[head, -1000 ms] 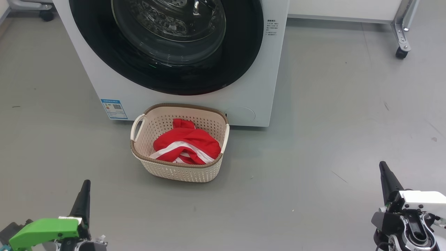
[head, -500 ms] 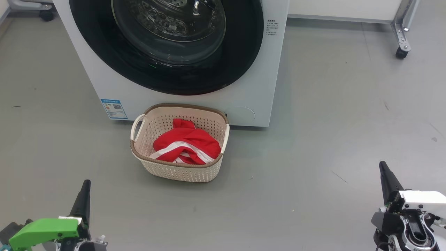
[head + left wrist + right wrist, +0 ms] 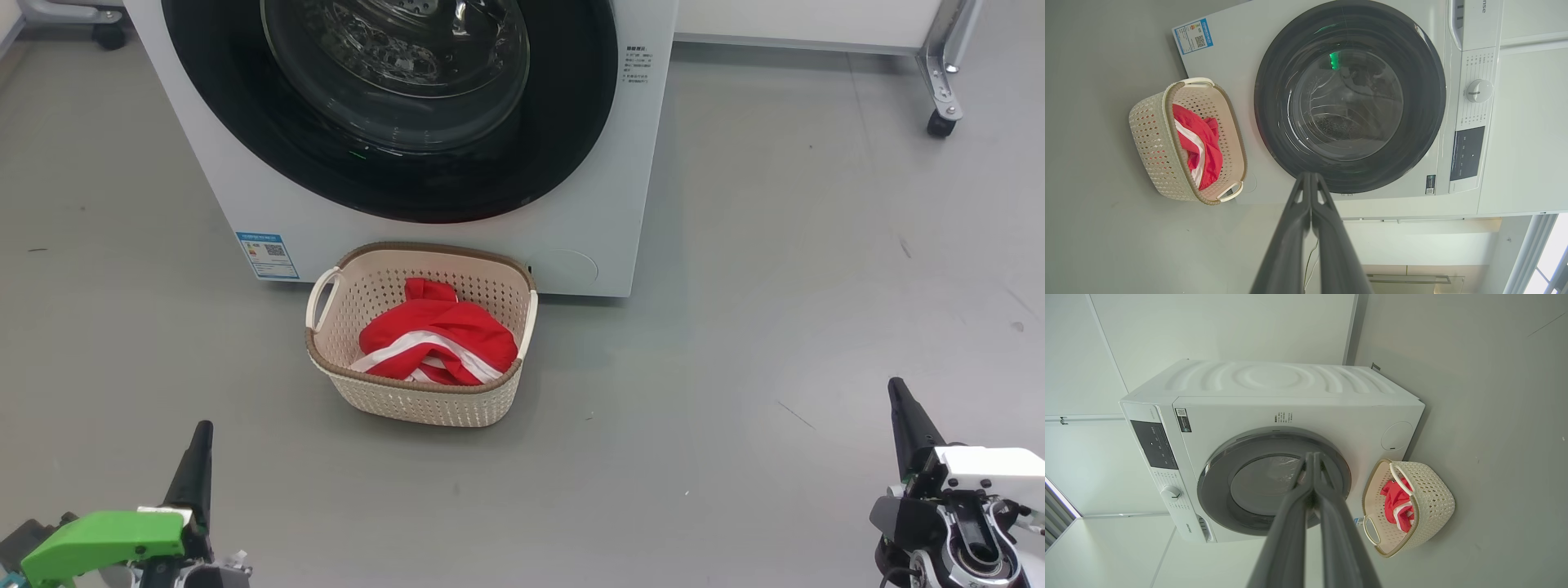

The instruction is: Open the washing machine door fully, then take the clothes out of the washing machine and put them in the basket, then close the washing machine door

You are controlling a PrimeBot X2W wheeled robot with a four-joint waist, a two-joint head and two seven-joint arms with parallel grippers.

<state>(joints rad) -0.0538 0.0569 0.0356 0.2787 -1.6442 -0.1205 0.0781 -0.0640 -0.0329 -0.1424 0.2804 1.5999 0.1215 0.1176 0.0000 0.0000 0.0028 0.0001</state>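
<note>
The washing machine [image 3: 645, 188] stands on the grey floor [image 3: 775, 286]; the washing machine door [image 3: 571, 139], with its wide black rim and clear glass bowl, lies flat against the white front, so it is closed; behind the glass the steel drum [image 3: 1335, 122] is seen only dimly. The basket [image 3: 424, 248] sits on the floor just in front of the machine, below the door; its far rim is very near the white front panel, but whether it touches I cannot tell. The clothes [image 3: 437, 339] are inside the basket, a crumpled red heap with white stripes, lying more toward its right part. A blue label [image 3: 268, 255] is stuck at the lower left corner of the machine front, near the left handle of the basket.

The left end effector [image 3: 201, 433] is at the lower left of the head view, above the floor and well apart from the basket; in the left wrist view its two dark fingers are pressed together at the tips, with nothing between them. The right end effector [image 3: 898, 392] is at the lower right, also well apart from the basket; in the right wrist view its fingers meet in the same way and carry nothing.
</note>
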